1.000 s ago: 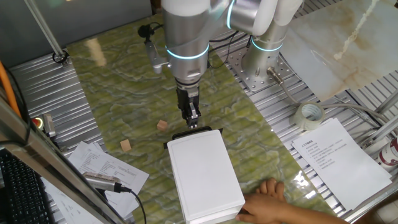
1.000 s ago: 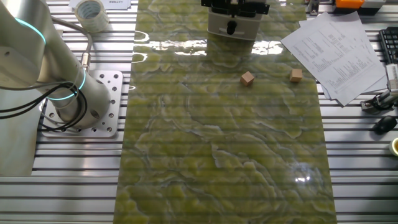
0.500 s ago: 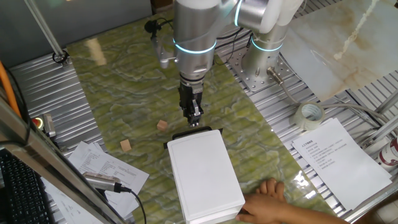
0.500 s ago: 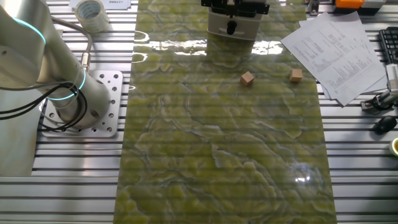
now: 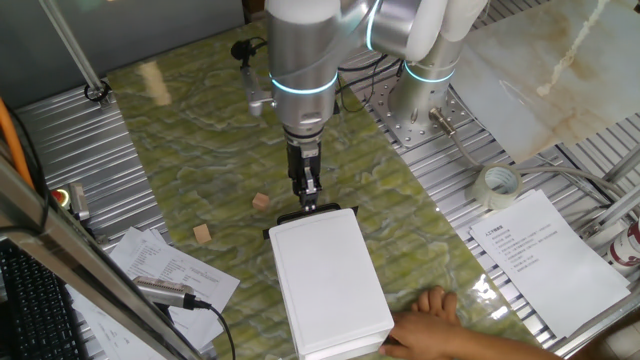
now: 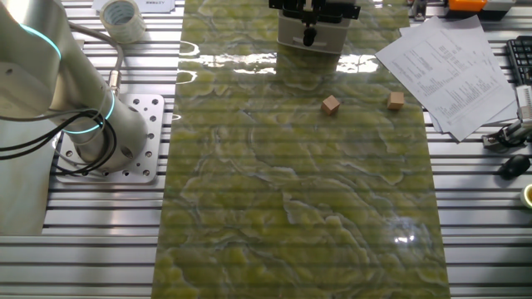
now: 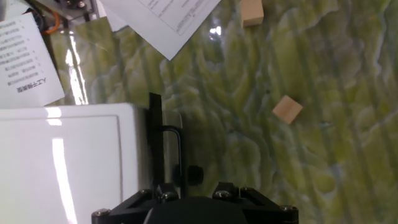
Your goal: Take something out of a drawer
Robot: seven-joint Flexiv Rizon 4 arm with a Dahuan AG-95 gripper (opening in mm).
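The long white box (image 5: 328,280) lies on the green mat, with the drawer's black front edge (image 5: 308,215) facing the arm. The drawer looks pushed in and its inside is hidden. My gripper (image 5: 308,198) points down just above that front edge, by the black handle (image 7: 178,149). Its fingers are partly open and hold nothing that I can see. Two small tan wooden cubes (image 5: 261,201) (image 5: 203,234) lie on the mat left of the box. They also show in the other fixed view (image 6: 332,104) (image 6: 396,100) and in the hand view (image 7: 286,109) (image 7: 252,11).
A person's hand (image 5: 440,308) rests against the near right corner of the box. Printed papers (image 5: 545,255) lie to the right and more (image 5: 165,270) to the left. A tape roll (image 5: 497,186) sits by the arm's base (image 5: 420,110).
The arm swung a little to the right and back to the left. The gripper tips stayed at the drawer's front and sit slightly lower. The box and cubes have not moved.
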